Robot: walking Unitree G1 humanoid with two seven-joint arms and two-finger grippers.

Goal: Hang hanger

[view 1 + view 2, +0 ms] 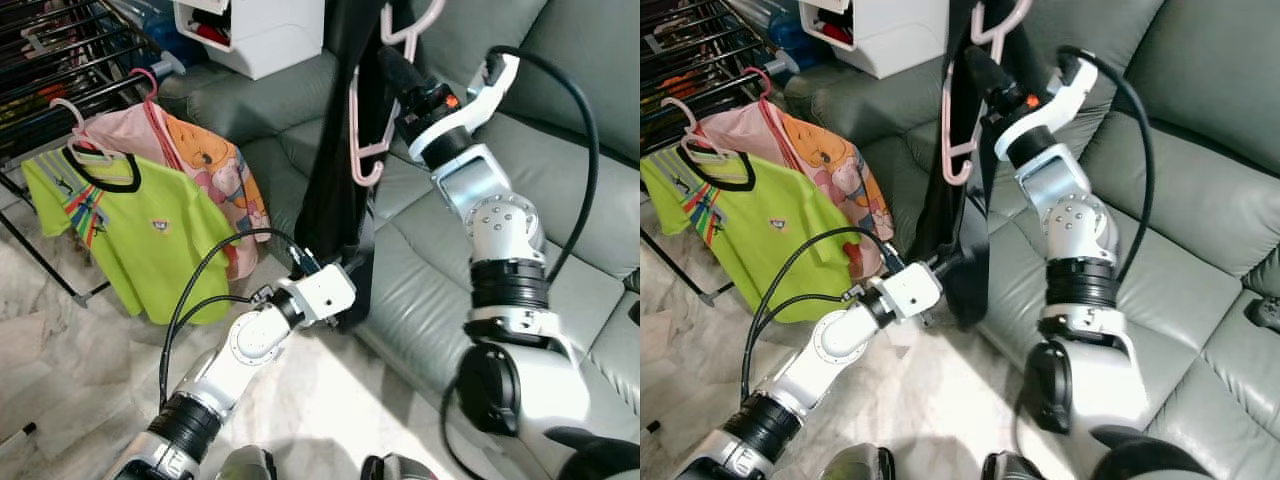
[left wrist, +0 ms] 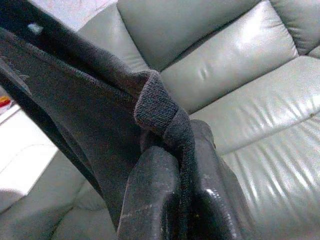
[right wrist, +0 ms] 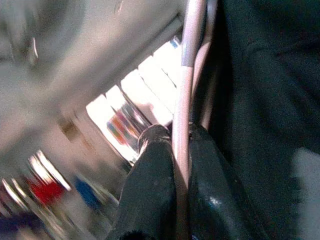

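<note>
grey sofa (image 1: 560, 120) behind jaw-clamped pink hanger (image 3: 186, 100)

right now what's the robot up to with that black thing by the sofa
The robot is handling a black garment on a pink hanger in front of the grey sofa. Its right end effector is shut on the hanger's pink wire, holding it up, while the left end effector pinches the garment's lower edge. The drying rack, already carrying a green shirt and an orange one, stands off to the robot's left; the hanger isn't on it yet.
</note>
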